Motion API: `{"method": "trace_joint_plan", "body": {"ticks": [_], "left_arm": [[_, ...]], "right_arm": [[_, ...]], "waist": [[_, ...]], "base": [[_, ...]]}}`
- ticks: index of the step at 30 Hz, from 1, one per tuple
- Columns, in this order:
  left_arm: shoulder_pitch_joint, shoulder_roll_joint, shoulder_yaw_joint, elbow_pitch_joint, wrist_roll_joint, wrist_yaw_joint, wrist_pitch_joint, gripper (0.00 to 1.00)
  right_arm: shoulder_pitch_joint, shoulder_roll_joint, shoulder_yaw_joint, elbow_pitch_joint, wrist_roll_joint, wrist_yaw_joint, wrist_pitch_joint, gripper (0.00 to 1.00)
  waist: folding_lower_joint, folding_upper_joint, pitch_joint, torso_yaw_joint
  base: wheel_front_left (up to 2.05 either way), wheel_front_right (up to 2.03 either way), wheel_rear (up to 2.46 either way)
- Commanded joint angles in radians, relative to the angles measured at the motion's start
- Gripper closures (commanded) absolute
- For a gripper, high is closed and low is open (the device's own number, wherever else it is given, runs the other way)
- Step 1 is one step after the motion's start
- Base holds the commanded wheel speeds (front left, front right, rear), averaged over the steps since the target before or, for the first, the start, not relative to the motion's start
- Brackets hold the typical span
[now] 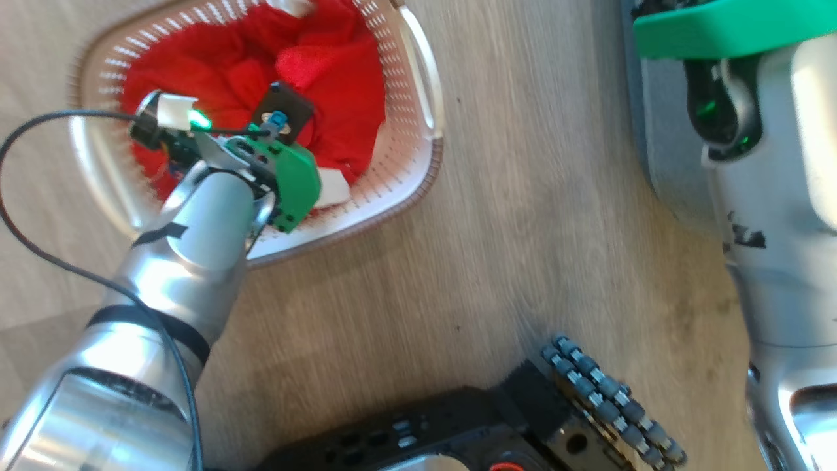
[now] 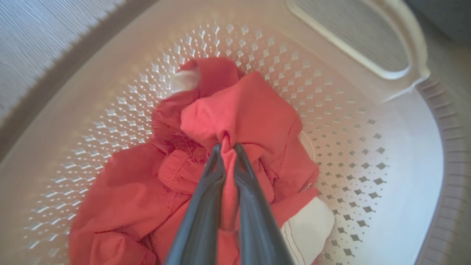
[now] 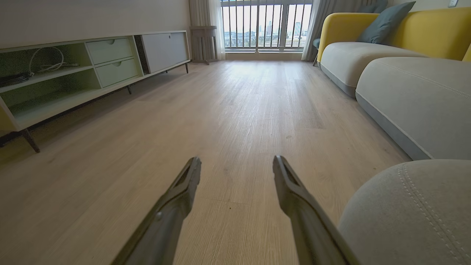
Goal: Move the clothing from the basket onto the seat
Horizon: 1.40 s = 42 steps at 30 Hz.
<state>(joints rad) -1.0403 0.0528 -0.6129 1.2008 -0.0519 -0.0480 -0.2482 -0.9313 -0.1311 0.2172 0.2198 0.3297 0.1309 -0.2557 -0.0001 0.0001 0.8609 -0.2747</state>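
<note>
Pale wood-grain floor (image 3: 235,110) runs through a living room to a barred window (image 3: 265,25) hung with curtains. A low cabinet (image 3: 110,62) with open shelves and two drawers lines one wall. Opposite it stands a yellow sofa (image 3: 423,25) with grey cushions and a blue-grey pillow (image 3: 382,22). The seat (image 3: 404,213), grey with a rounded corner and a line of pale stitching, lies just beside the right gripper (image 3: 237,163). That gripper's fingers stand spread wide over the floor with nothing between them.

The basket (image 1: 422,98) stands on the floor, with a stretch of bare planks between it and the seat. The clothing (image 2: 250,110) lies bunched inside it, red with white patches. The left gripper (image 2: 228,147) reaches down into the basket, its fingers pinched together on a raised fold of the red fabric.

In the head view, which is somewhat blurred, the basket's far end is cut off by the top edge. The left arm (image 1: 176,261) and its green wrist mount hide the fingers and part of the clothing. The right arm (image 1: 778,261) covers much of the seat there, leaving a grey strip. A black cable (image 1: 78,112) loops beside the left arm. The robot's base (image 1: 458,425) and a roller wheel (image 1: 608,399) show at the bottom edge. In the left wrist view the clothing covers part of the basket's bottom.
</note>
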Motion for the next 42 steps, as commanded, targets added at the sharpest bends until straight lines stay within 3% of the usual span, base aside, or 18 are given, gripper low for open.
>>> {"method": "trace_joint_plan", "body": {"ticks": [1,7,13,27,42], "left_arm": [[0.029,0.001,0.017,-0.045,-0.009,0.005,-0.013,1.0],[0.125,-0.002,0.07,-0.181,-0.104,0.009,-0.013,1.0],[0.216,-0.002,0.058,-0.287,-0.158,0.009,-0.013,1.0],[0.359,-0.002,0.078,-0.414,-0.225,0.015,-0.013,1.0],[0.378,-0.003,0.143,-0.601,-0.28,-0.006,-0.014,1.0]], "right_arm": [[0.04,-0.005,0.009,-0.019,0.008,0.0,-0.006,0.0],[0.084,-0.017,0.039,0.036,0.005,0.0,-0.006,0.0],[0.137,-0.025,0.064,0.096,0.001,0.0,-0.006,0.0],[0.27,-0.037,0.094,0.199,0.003,0.0,-0.006,0.0],[0.403,-0.026,0.111,0.273,0.012,0.0,-0.006,0.0]], "waist": [[0.0001,-0.0001,-0.059,0.042],[0.0001,-0.0001,-0.181,0.089],[0.0001,-0.0001,-0.305,0.135],[0.0001,-0.0001,-0.563,0.21],[0.0001,-0.0001,-0.783,0.25]], "base": [[0.0,0.0,0.0],[0.0,0.0,0.0],[0.0,0.0,0.0],[0.0,0.0,0.0],[0.0,0.0,0.0]]}}
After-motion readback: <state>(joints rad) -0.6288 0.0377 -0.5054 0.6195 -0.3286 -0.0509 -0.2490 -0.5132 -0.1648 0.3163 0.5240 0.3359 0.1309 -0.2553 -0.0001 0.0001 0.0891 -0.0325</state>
